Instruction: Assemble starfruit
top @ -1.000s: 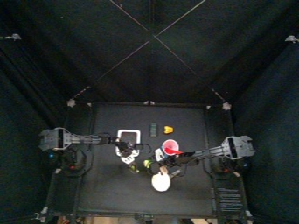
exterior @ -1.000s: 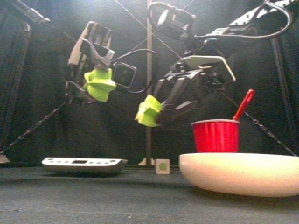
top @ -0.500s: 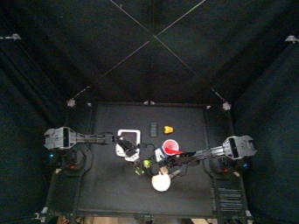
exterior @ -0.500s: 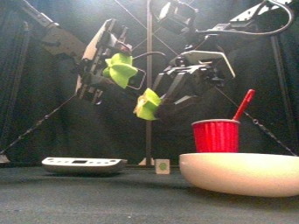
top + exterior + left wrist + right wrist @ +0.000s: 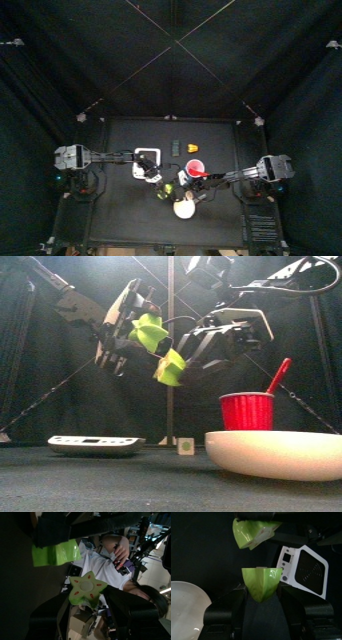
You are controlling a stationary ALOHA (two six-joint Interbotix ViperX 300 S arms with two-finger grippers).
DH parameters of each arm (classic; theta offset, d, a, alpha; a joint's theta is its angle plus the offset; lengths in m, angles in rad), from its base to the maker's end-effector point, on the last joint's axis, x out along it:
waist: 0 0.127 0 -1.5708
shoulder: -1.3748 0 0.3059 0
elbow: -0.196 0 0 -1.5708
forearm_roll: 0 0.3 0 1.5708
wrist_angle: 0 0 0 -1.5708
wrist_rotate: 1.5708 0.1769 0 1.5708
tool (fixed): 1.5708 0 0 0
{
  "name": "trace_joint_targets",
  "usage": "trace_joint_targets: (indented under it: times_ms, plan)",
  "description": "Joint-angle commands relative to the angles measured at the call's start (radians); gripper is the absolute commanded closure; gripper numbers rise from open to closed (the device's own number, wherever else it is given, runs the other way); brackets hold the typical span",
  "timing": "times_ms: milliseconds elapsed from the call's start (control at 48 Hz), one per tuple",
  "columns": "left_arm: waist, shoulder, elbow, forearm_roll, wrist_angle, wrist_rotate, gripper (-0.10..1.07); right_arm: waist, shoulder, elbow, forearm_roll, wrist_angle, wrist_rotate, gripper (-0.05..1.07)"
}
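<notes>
Both glossy yellow-green plastic starfruit halves are in the air above the table. Left gripper (image 5: 138, 328) pinches one half (image 5: 148, 332); right gripper (image 5: 186, 361) pinches the other half (image 5: 171, 367), just beside it. Judgement: line up the star-shaped cut faces squarely, then press together slowly.

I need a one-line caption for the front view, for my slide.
Left gripper and right gripper each hold a starfruit piece, nearly meeting above the table.
</notes>
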Motion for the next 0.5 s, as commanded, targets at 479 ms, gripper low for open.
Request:
trace_joint_targets:
  times_ms: [479]
  plan:
    - [-0.006,0.011,-0.028,-0.025,0.044,0.005,0.44,-0.008,-0.041,-0.008,0.015,-0.061,0.005,0.24]
